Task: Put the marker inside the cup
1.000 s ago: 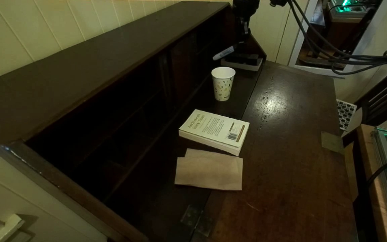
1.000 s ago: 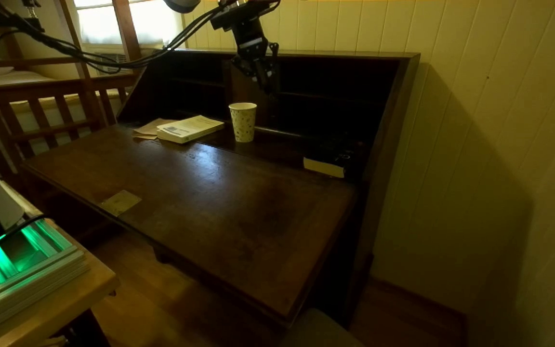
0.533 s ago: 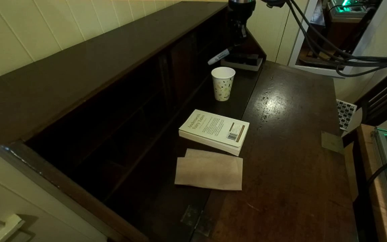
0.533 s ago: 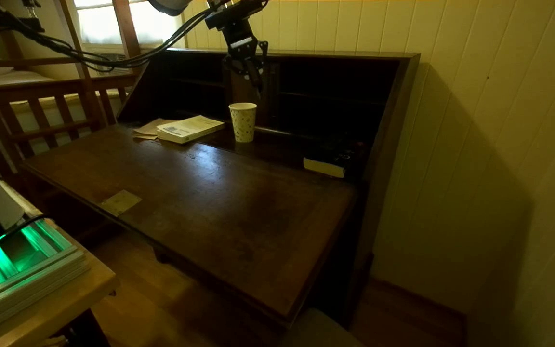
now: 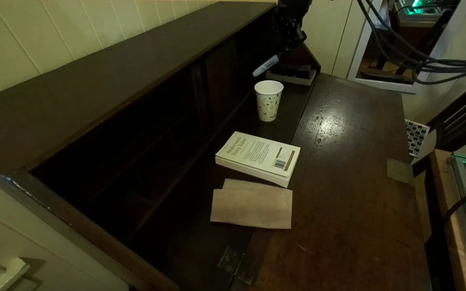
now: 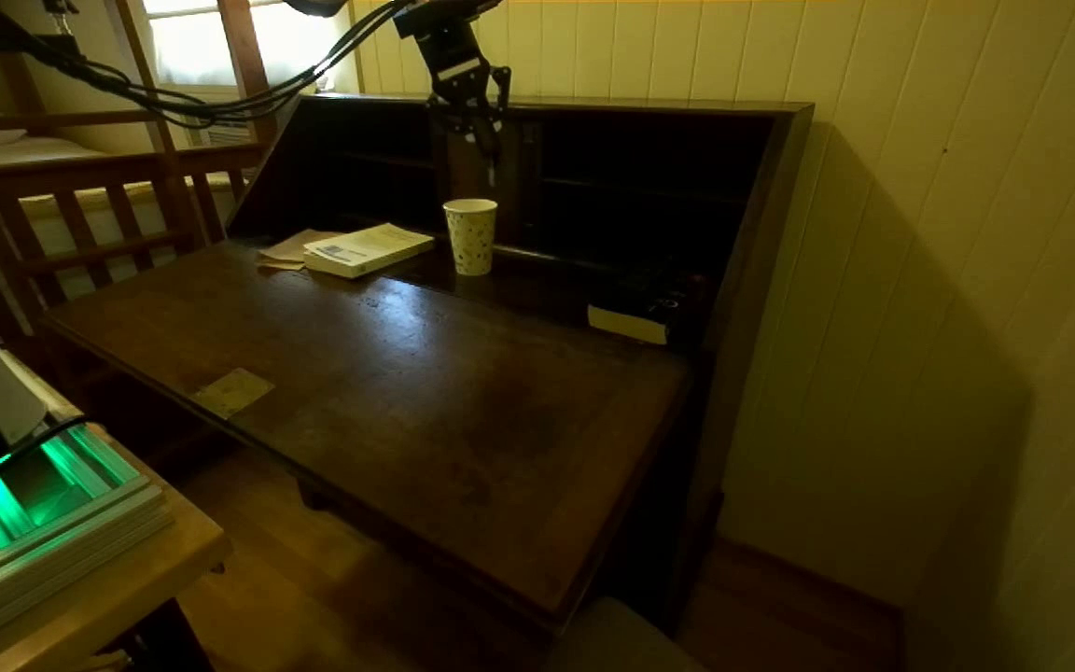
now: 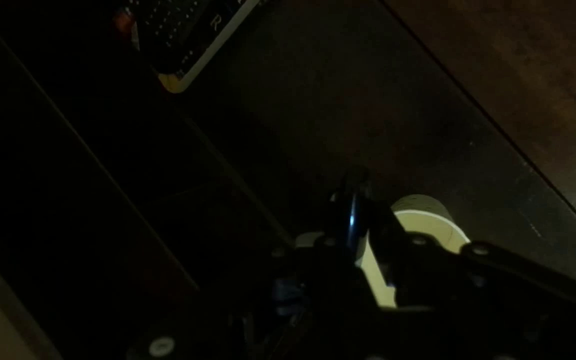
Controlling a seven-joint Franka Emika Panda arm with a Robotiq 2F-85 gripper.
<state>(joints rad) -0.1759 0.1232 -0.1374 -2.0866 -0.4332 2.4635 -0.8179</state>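
Note:
The marker (image 5: pixel 265 66) has a pale body and slants down from my gripper (image 5: pixel 284 51), which is shut on its dark end. Its free end points down and away from the fingers. The patterned white paper cup (image 5: pixel 268 101) stands upright on the desk, its mouth facing up. Seen in an exterior view, my gripper (image 6: pixel 486 140) hangs above the cup (image 6: pixel 470 238), with the marker's lower end (image 6: pixel 491 174) a little over the rim, apart from it. In the dark wrist view, the gripper's fingers partly cover the cup (image 7: pixel 430 225), and the marker (image 7: pixel 352 220) shows as a glossy dark stick.
A white book (image 5: pixel 259 157) and brown paper sheets (image 5: pixel 253 206) lie on the desk (image 5: pixel 346 202). A dark thick book (image 6: pixel 629 322) sits near the desk's side wall. The shelf compartments (image 6: pixel 649 149) rise behind the cup. Cables (image 6: pixel 220 117) trail from the arm.
My gripper, with the marker in it, has shifted left and slightly up in an exterior view, bringing it over the cup. The cup has stayed in place.

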